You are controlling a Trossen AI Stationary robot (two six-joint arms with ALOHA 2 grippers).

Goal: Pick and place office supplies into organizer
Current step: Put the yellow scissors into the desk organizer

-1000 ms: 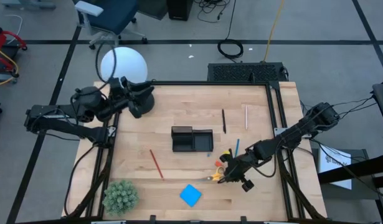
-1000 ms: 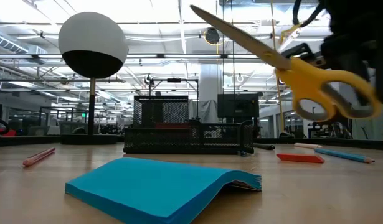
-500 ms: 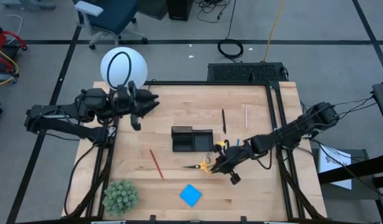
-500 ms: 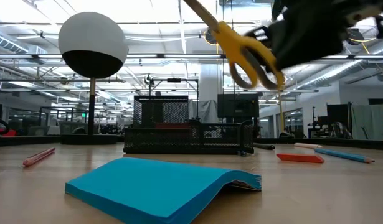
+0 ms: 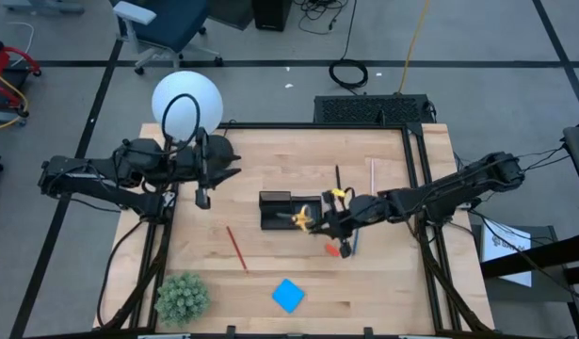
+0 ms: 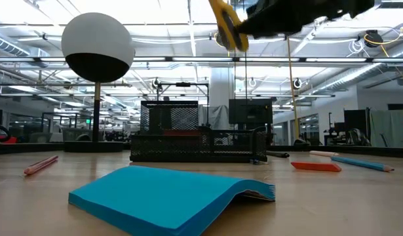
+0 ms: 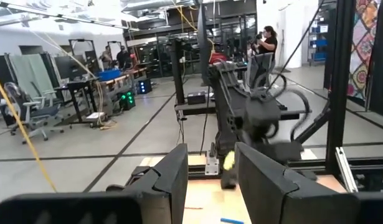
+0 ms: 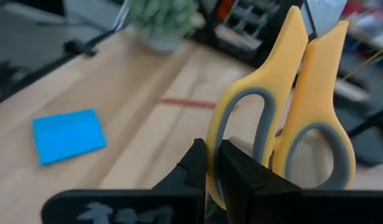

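My right gripper (image 5: 317,223) is shut on the yellow-handled scissors (image 5: 301,218) and carries them in the air over the black organizer (image 5: 289,209); in the low view the scissors (image 6: 227,23) show high above the organizer (image 6: 194,141). My left gripper (image 5: 202,191) hangs open at the table's left, near the lamp base. Lying flat on the table are the blue note pad (image 5: 288,295), red pencil (image 5: 235,247), blue pencil (image 5: 356,237), black pen (image 5: 338,181), pale pencil (image 5: 372,175) and orange-red eraser (image 5: 332,251). My right gripper pinches the scissors by one yellow handle loop (image 8: 213,177) between its two fingers (image 8: 194,165). Both handle loops (image 8: 316,118) stand up past the fingertips in the wrist view, and the blades point up and away from the gripper there. The scissors are lifted clear of the table.
A white globe lamp (image 5: 185,99) stands at the far left corner and a green spiky plant (image 5: 181,297) at the near left corner. The table's metal frame (image 5: 416,188) runs along its right side.
My right gripper has carried the scissors up and from the table's near right toward the far-left, until they hang over the organizer; in the low view they have risen to the picture's top. My left gripper has swung from beside the lamp base toward the near edge.
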